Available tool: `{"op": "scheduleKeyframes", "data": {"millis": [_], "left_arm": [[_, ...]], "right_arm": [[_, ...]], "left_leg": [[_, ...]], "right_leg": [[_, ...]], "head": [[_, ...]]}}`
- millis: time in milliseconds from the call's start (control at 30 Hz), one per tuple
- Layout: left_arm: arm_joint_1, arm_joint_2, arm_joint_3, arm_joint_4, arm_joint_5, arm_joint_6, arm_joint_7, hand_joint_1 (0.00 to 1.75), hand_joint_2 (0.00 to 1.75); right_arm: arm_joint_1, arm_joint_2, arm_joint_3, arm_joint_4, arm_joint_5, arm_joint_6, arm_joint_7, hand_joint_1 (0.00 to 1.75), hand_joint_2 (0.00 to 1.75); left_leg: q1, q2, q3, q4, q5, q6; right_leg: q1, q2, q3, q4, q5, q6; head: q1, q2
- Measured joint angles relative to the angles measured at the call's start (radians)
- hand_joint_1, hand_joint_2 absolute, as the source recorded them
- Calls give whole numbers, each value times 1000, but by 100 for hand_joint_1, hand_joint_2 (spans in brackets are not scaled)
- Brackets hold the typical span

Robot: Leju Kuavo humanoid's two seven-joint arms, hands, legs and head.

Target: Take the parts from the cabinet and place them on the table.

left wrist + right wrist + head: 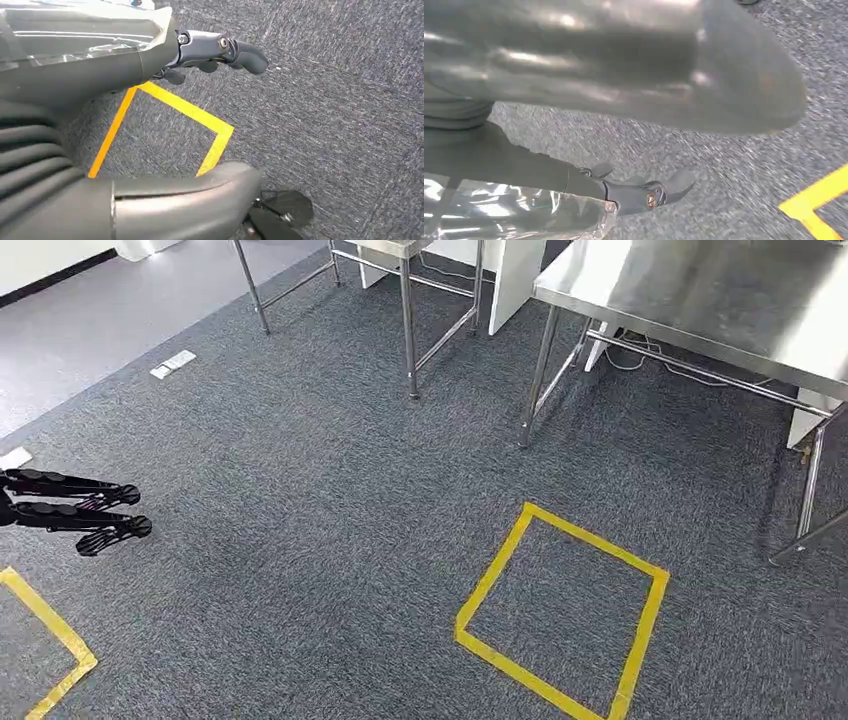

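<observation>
Left hand (pixel 75 510) hangs empty (wrist cut off) over carpet (pixel 330 540).

1. Table (pixel 700 300) stands at far right on the carpet (pixel 330 490)
2. Frame (pixel 400 300) stands left of the table
3. Tape square (pixel 560 610) lies on the carpet before the table
4. Another robot's legs are at far left
</observation>
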Motion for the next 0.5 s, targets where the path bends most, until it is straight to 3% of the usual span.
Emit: {"op": "scheduleKeyframes", "data": {"millis": [100, 133, 167, 200, 233, 300, 333, 367, 433, 467, 500], "left_arm": [[0, 0, -1, 0, -1, 1, 0, 0, 175], [0, 0, -1, 0, -2, 1, 0, 0, 175], [2, -2, -1, 0, -1, 2, 0, 0, 175], [0, -2, -2, 0, -1, 3, 0, 0, 175], [-2, -2, -2, 0, -2, 2, 0, 0, 175], [-2, -5, -3, 0, -2, 0, 0, 0, 175], [-1, -5, -3, 0, -1, -1, 0, 0, 175], [1, -5, -3, 0, -2, -1, 0, 0, 175], [1, -5, -3, 0, -2, -3, 0, 0, 175], [0, -5, -3, 0, -3, -4, 0, 0, 175], [1, -3, -3, 0, -3, -6, 0, 0, 175]], "right_arm": [[-3, -1, 0, 0, 0, 0, -1, 0, 0], [-5, -1, 0, 0, 0, 0, -1, 0, 0], [-5, -3, 0, 0, 0, 0, -2, 0, 0], [-4, -2, 0, 0, 0, 0, -2, 0, 0], [-2, -2, 0, 0, 1, 0, -2, 0, 0], [2, -4, 0, 0, 0, 0, -2, 0, 0], [4, -5, 0, 0, 0, 0, -2, 0, 0], [4, -5, 0, 0, -1, 0, -2, 0, 0], [3, -8, 0, 0, -1, 0, -3, 0, 0], [3, -8, 0, 0, -1, 0, -3, 0, 0], [2, -7, 0, 0, 0, 0, -3, 0, 0]], "left_leg": [[-10, -32, -4, -1, 0, 12], [-8, -45, 9, -20, 10, 20], [1, -52, 20, -37, 21, 25], [4, -61, 23, -43, 26, 36], [3, -75, 21, -43, 26, 35], [1, -101, 19, -42, 25, 35], [1, -113, 19, -41, 25, 35], [1, -126, 20, -40, 24, 34], [3, -150, 21, -31, 20, 27], [3, -159, 18, -22, 14, 19], [-6, -167, 15, -16, 9, 12]], "right_leg": [[-6, -24, 9, -9, 0, 15], [7, -36, 18, -17, -2, 23], [-4, -2, 12, 5, -15, 23], [-2, 42, -13, 64, -49, 12], [-4, 64, -52, 143, -85, 6], [-4, 72, -123, 276, -131, 5], [-4, 73, -138, 293, -127, 13], [-4, 74, -126, 257, -102, 24], [-10, 86, -47, 77, -15, 49], [-17, 115, -12, -5, 13, 54], [-7, 129, -18, 1, 12, 39]], "head": [[-2, 0], [-2, 0], [3, 0], [2, 0], [11, 0], [14, 0], [16, 0], [16, 0], [16, 0], [20, 0], [25, 0]]}}
